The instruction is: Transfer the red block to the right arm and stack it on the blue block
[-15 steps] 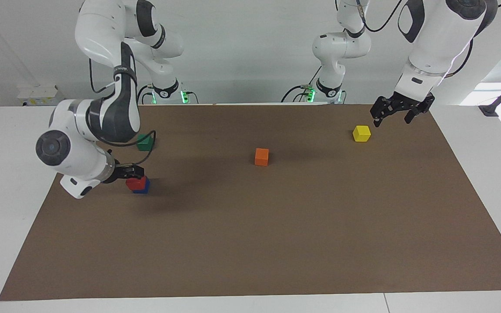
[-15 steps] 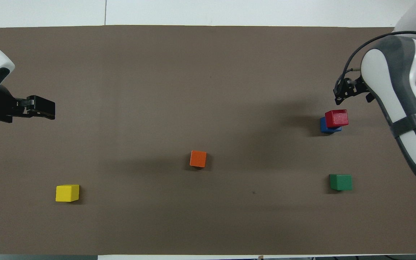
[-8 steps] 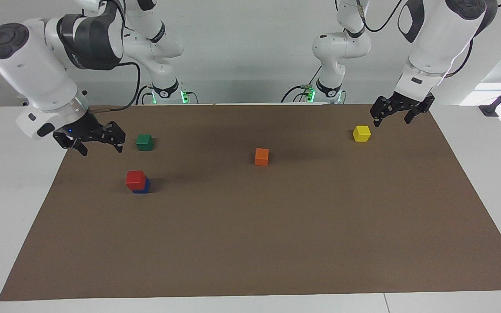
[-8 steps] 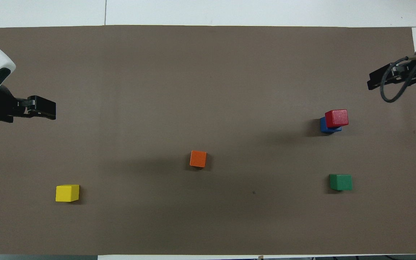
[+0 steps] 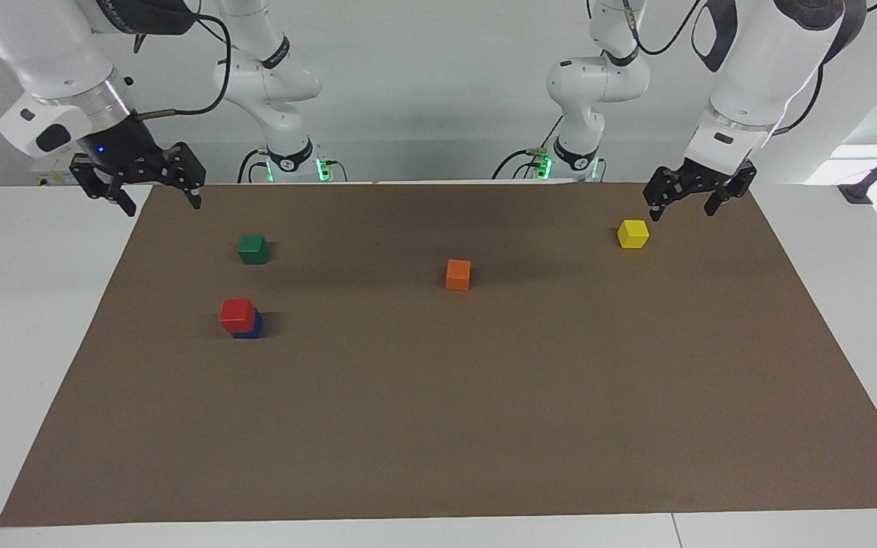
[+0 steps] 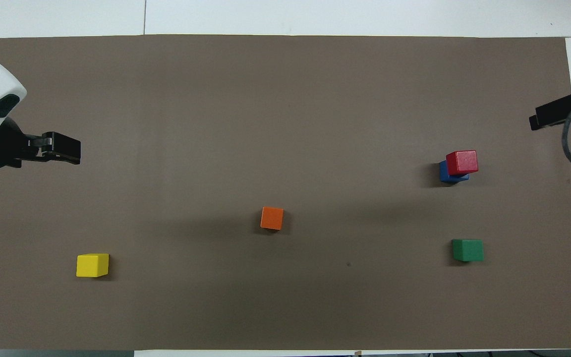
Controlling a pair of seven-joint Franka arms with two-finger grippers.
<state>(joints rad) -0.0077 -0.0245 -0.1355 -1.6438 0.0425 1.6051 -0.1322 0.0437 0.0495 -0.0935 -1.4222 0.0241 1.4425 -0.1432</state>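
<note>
The red block sits on the blue block, a little off-centre, toward the right arm's end of the brown mat. My right gripper is open and empty, raised over the mat's side edge at the right arm's end, well apart from the stack. My left gripper is open and empty, hanging over the mat close to the yellow block.
A green block lies nearer to the robots than the stack. An orange block lies mid-mat. A yellow block lies toward the left arm's end. The brown mat covers the white table.
My right gripper has let go of the red block and risen away from the stack to the mat's side edge at the right arm's end. The red block stays on the blue block. The left arm barely moved.
</note>
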